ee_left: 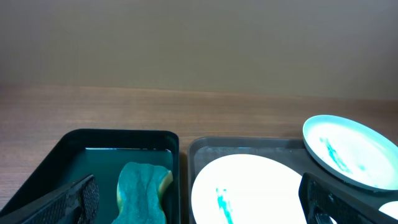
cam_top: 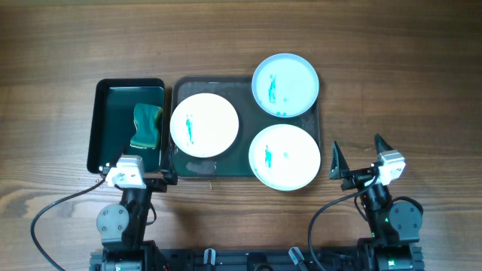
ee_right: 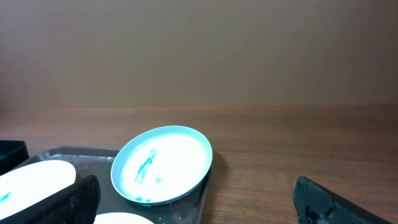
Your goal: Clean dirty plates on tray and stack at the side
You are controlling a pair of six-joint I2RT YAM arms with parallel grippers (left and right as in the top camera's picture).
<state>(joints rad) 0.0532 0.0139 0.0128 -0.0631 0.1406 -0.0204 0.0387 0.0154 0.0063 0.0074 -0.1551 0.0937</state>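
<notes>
In the left wrist view the lower edge cuts off the sponge (ee_left: 144,190) and the left plate (ee_left: 249,186); the right edge cuts the far plate (ee_left: 348,152); of the near plate (ee_left: 393,210) we see only a corner sliver; the left jaws run out of frame below. In the right wrist view the black tray (ee_right: 11,152) shows one corner only; the right jaws hide part of the left plate. Overhead, the plates cover most of the tray (cam_top: 226,84) floor.

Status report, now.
Left gripper, right gripper: jaws open, empty. Three smeared plates on tray, none stacked. Sponge beside, nothing blocking.
</notes>
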